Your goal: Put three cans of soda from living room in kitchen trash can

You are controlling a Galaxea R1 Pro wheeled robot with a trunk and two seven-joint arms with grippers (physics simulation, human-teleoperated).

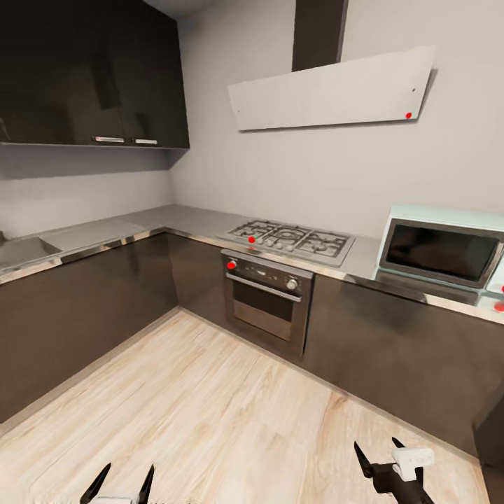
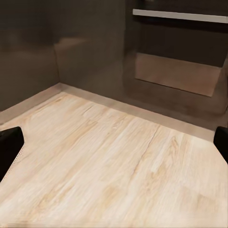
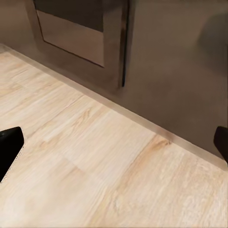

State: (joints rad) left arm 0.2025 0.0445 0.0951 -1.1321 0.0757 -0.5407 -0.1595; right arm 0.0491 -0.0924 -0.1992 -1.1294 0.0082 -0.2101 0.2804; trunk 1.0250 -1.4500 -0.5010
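left claw [image 2: 114, 152] – spread, empty | pale plank floor [image 2: 109, 161] | dark cabinets [image 2: 90, 52] – oven door [image 2: 178, 71]

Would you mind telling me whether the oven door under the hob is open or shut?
Shut: the oven door sits flush with the dark cabinet fronts, its handle bar level beneath the knobs, with no gap showing.

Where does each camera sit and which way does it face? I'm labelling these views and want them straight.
Head view: on the head, looking forward and down into the kitchen corner at the hob, oven and microwave; left end effector and right end effector show, both open.
Left wrist view: along the fingers, at floor and cabinets.
Right wrist view: along the fingers, at floor and cabinet base.
Shared: both wrist views show the oven door.
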